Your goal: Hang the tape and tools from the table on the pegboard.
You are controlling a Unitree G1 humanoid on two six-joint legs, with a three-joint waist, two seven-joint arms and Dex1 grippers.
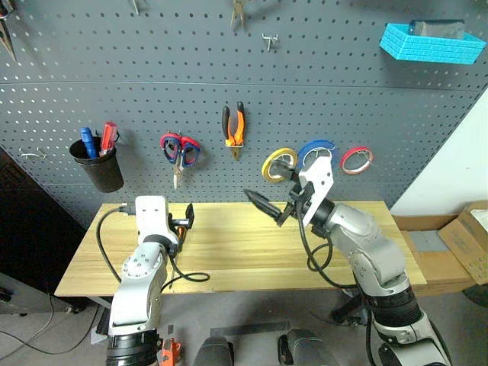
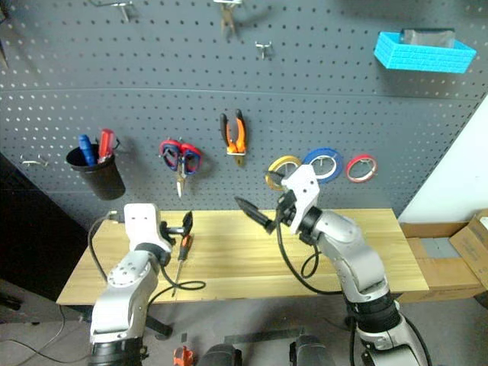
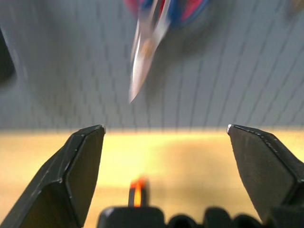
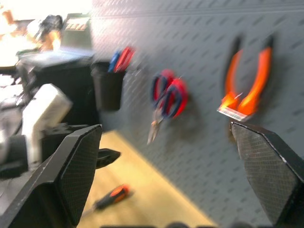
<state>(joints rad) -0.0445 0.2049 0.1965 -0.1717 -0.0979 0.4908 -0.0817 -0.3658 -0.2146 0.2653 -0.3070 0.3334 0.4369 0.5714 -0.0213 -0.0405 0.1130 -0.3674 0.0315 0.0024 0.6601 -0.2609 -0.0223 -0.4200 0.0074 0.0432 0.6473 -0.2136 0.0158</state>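
My left gripper (image 2: 185, 226) hangs low over the left part of the table (image 2: 244, 263) with both fingers spread wide and nothing between them, and the small screwdriver (image 2: 180, 258) with the orange-and-black handle lies on the wood just beside and under it, shaft pointing toward me. My right gripper (image 1: 267, 206) is raised above the middle of the table, jaws also wide open and empty, pointing to the left. On the pegboard (image 1: 191, 69) I already see the orange-handled pliers (image 1: 233, 128), the blue tape roll (image 1: 316, 151) between the yellow roll (image 1: 277, 165) and the red roll (image 1: 356, 160), and scissors (image 1: 180, 152) hanging on their hook; the blue and red handles overlap there, so I cannot say for sure if this is one pair or two. I judge the screwdriver to be the last tool to hang. To do it well I should lower the left fingers astride the handle, not the thin shaft, because the handle gives more surface and the shaft may roll away on the smooth top. I should close only when both fingers are level with the handle's middle, then lift straight up before I turn toward the board, perhaps to the black cup (image 1: 99, 164)
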